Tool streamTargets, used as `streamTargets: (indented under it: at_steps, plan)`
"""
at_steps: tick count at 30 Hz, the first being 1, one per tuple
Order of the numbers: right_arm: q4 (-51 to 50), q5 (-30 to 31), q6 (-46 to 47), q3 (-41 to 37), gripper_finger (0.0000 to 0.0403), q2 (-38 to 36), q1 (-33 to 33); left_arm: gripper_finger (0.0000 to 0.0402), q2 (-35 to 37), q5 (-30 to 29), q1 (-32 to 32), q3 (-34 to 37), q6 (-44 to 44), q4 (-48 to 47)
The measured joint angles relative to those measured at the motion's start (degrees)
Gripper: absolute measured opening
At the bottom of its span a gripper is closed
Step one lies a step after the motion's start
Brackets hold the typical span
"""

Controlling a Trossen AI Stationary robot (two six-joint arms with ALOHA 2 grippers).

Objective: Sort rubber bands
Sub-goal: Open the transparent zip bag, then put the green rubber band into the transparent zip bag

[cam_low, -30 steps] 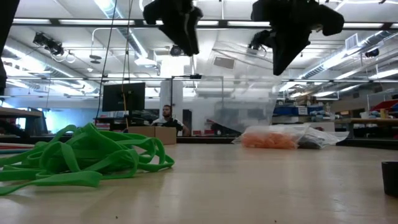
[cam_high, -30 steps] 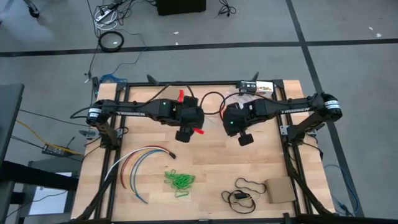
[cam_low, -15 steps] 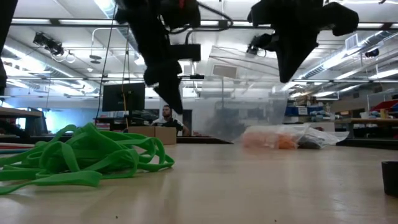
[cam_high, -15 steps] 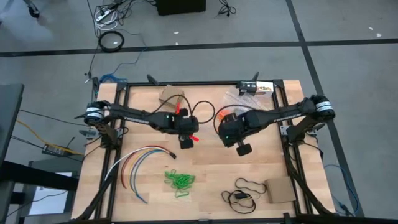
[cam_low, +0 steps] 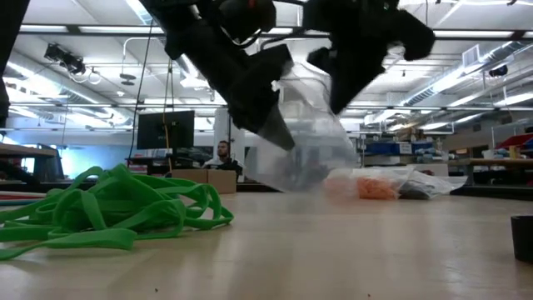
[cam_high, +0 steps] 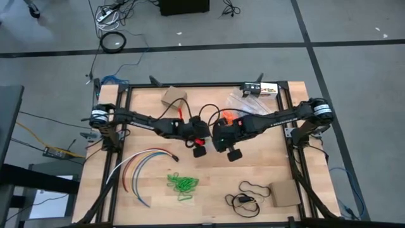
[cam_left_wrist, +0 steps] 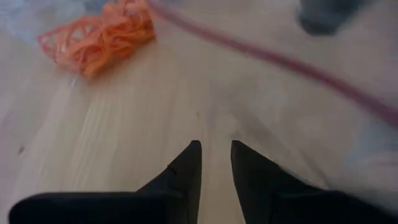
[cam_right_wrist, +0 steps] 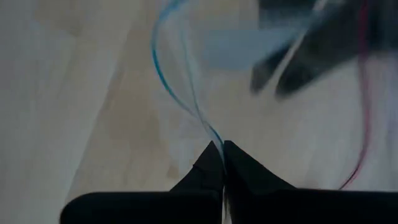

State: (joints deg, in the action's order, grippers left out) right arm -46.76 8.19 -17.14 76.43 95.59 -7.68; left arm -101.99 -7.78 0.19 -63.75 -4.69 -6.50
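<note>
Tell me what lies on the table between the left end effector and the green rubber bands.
High view: only bare wood lies between the left end effector and the green rubber bands; the coloured cables curve off to one side.

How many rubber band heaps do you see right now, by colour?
Green heap: 1
Orange heap: 1
Dark heap, dim, beside the orange one: 1
Total: 3

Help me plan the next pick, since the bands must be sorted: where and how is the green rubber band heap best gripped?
Probably from straight above. The green rubber bands lie as a loose flat tangle; pinch a raised loop at its top, where strands arch clear of the table.
</note>
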Motion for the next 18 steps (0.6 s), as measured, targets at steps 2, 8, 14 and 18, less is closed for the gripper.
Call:
streamTargets:
  at_steps: [2,8,14,18]
  plan:
    - [0.64,-0.16,-0.46,0.67,0.0000,0.00,0.23,0.0092,-0.79,1.08,0.09,-0.06,0.01,2.76]
    - [1.83,-0.33,-0.47,1.63,0.0000,-0.07,1.56,0.0092,-1.56,5.04,-0.51,-1.07,-0.07,3.11]
    - [2.87,-0.49,-0.01,1.46,0.0000,-0.12,1.65,0.0092,-0.12,4.59,-0.77,-1.06,0.11,1.39]
    - [-1.20,0.00,2.01,1.42,0.0000,-0.48,0.83,0.0092,4.24,-5.86,0.33,-1.08,1.71,-7.20]
